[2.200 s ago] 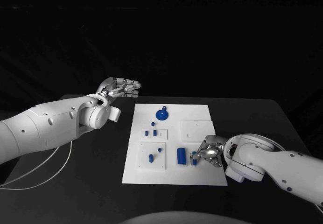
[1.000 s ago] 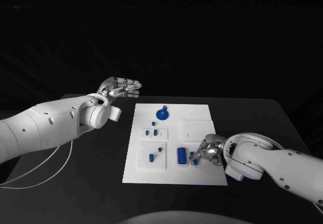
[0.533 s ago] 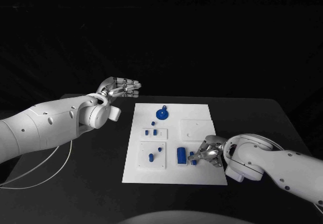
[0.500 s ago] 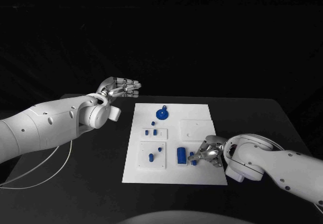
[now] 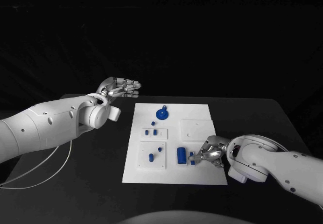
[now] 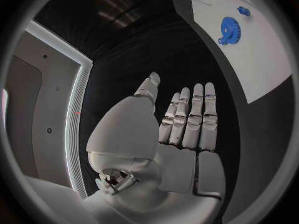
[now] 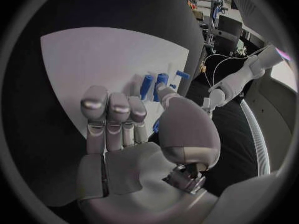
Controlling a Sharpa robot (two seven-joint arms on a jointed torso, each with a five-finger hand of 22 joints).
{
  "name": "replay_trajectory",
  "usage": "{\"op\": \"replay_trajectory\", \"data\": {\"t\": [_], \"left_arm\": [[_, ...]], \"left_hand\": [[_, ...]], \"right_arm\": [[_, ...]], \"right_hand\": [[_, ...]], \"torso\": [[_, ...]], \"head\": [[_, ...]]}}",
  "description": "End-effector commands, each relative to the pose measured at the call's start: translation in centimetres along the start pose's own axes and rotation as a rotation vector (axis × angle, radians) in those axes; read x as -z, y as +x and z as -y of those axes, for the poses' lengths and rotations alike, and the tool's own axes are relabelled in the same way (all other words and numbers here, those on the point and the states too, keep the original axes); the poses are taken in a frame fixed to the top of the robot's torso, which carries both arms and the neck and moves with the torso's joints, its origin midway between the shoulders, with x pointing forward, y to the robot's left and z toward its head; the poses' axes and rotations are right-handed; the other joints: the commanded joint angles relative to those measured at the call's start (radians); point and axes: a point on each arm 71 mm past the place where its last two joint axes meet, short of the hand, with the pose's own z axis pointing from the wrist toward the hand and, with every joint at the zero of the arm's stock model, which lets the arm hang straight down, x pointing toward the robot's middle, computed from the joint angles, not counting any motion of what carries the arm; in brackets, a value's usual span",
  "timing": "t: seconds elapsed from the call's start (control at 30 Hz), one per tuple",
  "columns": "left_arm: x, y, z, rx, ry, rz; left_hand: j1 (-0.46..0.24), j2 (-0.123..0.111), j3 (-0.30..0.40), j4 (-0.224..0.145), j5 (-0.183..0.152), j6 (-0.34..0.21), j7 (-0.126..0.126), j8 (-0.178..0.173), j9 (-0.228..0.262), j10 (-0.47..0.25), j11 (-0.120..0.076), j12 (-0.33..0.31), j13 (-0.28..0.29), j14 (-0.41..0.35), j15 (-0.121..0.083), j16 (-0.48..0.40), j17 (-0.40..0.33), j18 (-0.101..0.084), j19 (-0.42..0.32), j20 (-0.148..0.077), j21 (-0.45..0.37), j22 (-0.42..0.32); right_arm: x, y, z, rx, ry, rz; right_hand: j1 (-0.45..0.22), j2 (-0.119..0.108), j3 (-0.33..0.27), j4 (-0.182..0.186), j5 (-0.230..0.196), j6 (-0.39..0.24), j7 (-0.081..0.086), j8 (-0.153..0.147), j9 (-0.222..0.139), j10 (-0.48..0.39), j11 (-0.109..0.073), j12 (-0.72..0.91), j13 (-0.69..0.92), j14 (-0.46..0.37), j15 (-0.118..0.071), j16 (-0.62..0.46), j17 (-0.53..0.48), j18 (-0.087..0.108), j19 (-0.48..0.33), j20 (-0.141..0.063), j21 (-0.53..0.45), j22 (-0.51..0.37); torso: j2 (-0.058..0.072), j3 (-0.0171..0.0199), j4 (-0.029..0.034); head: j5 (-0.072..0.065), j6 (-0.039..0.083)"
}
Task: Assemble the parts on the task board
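The white task board (image 5: 195, 112) lies in the middle of the black table. A blue gear (image 5: 162, 113) sits near its far end and a blue cylinder (image 5: 181, 155) lies near its front. My right hand (image 5: 210, 153) is raised over the board's front right part, its fingertips near a small blue peg (image 5: 193, 158) lying tilted beside the cylinder. In the right wrist view the right hand (image 7: 131, 129) has its fingers curled and the thumb apart, with blue parts (image 7: 147, 86) just past the thumb. My left hand (image 5: 120, 87) hangs raised beyond the table's far left corner, flat and holding nothing.
Three raised white blocks (image 5: 197, 129) stand on the board, two of them carrying small blue pegs (image 5: 151, 158). A white cable (image 5: 40, 172) loops over the table's left side. The left wrist view shows the left hand (image 6: 181, 129), the gear (image 6: 229, 30) and the board (image 6: 261, 59).
My right hand has shifted slightly, and the small blue peg at its fingertips has tipped and slid a little toward the cylinder. The left arm has not moved.
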Motion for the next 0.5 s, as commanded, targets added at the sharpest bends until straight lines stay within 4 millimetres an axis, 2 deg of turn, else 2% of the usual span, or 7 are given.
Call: {"op": "replay_trajectory", "data": {"t": [0.03,0.13,0.3,0.5], "left_arm": [[-0.01,0.22,0.06,0.010,0.004,-0.015],[-0.03,0.27,0.06,0.010,0.005,-0.016],[-0.01,0.25,0.05,0.010,0.004,-0.015],[0.00,0.23,0.04,0.009,0.003,-0.015]], "left_hand": [[0.000,0.008,0.000,0.002,0.003,-0.005,-0.001,-0.002,0.000,-0.004,0.004,0.000,-0.001,0.007,-0.001,-0.001,0.000,-0.007,0.007,0.000,0.004,0.000],[0.001,0.008,0.000,0.002,0.003,-0.004,-0.001,-0.001,0.000,-0.004,0.004,0.000,-0.001,0.007,-0.001,-0.001,0.000,-0.008,0.007,0.000,0.004,0.000],[0.001,0.008,0.000,0.002,0.003,-0.004,-0.001,-0.001,0.000,-0.004,0.004,0.000,-0.001,0.007,-0.001,-0.001,0.000,-0.008,0.007,0.000,0.004,0.000],[0.001,0.008,0.000,0.002,0.003,-0.004,-0.001,-0.001,0.000,-0.004,0.004,0.000,-0.001,0.007,-0.001,-0.001,0.000,-0.008,0.007,0.000,0.004,0.000]], "right_arm": [[0.13,0.21,-0.24,0.001,-0.045,-0.026],[0.29,0.26,-0.14,0.006,-0.057,-0.043],[0.51,0.31,0.13,0.017,-0.064,-0.067],[0.65,0.40,0.44,0.028,-0.063,-0.088]], "right_hand": [[0.009,0.000,-0.027,0.015,0.007,0.001,0.006,0.004,0.000,-0.002,0.006,-0.003,0.001,0.002,-0.002,-0.002,0.001,-0.004,0.059,0.004,-0.003,0.097],[0.016,0.000,-0.033,0.016,0.011,0.001,0.006,0.004,0.000,-0.002,0.007,-0.004,0.001,0.002,-0.002,-0.003,0.000,-0.004,0.059,0.004,-0.003,0.097],[0.040,0.013,-0.036,-0.039,0.011,0.002,0.007,0.003,0.001,-0.002,0.007,-0.001,0.003,0.002,-0.002,-0.002,0.002,-0.005,0.059,0.005,-0.003,0.098],[0.053,0.022,-0.019,-0.092,0.041,0.004,0.004,0.003,-0.006,-0.001,0.005,-0.002,0.003,0.002,-0.003,-0.003,0.003,-0.006,0.059,0.003,-0.002,0.099]], "torso": [[0.000,-0.0004,-0.0008],[0.000,0.0003,0.0001],[0.000,-0.0001,0.0001],[0.000,-0.0008,0.0002]], "head": [[-0.001,0.001],[-0.002,0.002],[-0.004,0.001],[-0.004,0.002]]}}
